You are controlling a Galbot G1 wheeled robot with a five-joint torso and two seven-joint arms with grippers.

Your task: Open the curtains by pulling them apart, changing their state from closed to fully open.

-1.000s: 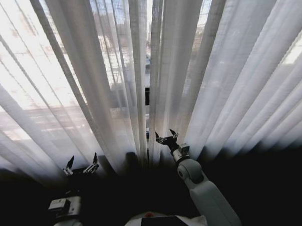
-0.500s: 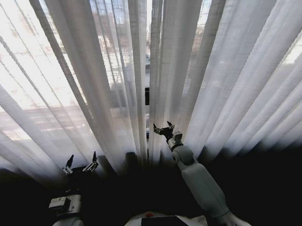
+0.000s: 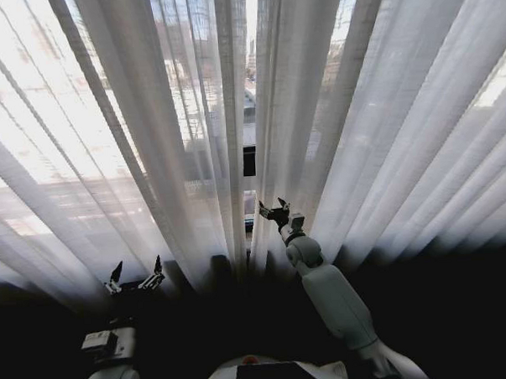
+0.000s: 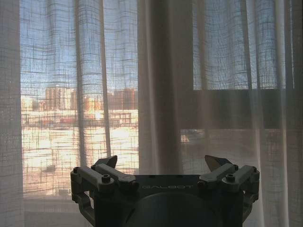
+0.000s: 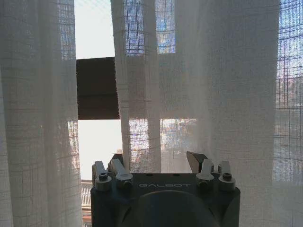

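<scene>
- The tall sheer white curtains [image 3: 385, 125] are milky and translucent, ribbed with long vertical pleats that alternate bright bands and soft grey shadow; up close in the right wrist view [image 5: 213, 85] the cloth shows a fine crosshatched weave.
- Seen from the left wrist, the same fabric [image 4: 161, 85] reads warmer, cream to dusky beige, with orange and pale blue tints glowing through it.
- The dark horizontal window frame bar [image 5: 97, 87] is a flat brown-black.
- The right gripper [image 3: 276, 209] is black; its rounded arm shell [image 3: 335, 303], toward 6 o'clock from it, is glossy white-grey.
- The left gripper [image 3: 137, 274] is black with pale grey fingers [image 4: 108, 176].
</scene>
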